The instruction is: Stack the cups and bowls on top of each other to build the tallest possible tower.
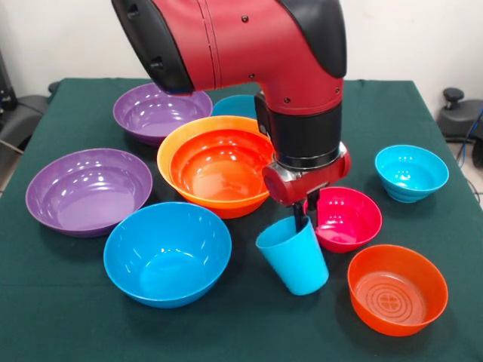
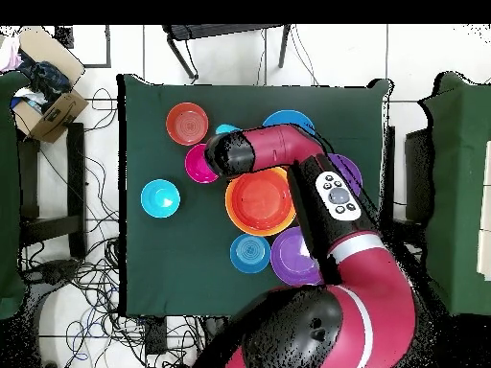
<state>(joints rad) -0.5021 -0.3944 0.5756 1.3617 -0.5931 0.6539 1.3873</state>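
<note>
- I see the light blue cup [image 1: 293, 255] tilted, rim toward the arm, on the green worktop [image 1: 68, 302] just in front of the magenta bowl [image 1: 346, 219].
- My gripper [image 1: 303, 215] has one dark finger inside the cup's rim; the fingers grip the cup wall.
- The red-orange bowl [image 1: 220, 167] sits nested in the big orange bowl [image 1: 175, 140], just behind the cup.
- The blue bowl [image 1: 167, 252], two purple bowls [image 1: 88, 190], a cyan bowl [image 1: 410, 172] and a small orange bowl [image 1: 396, 289] lie around, apart.
</note>
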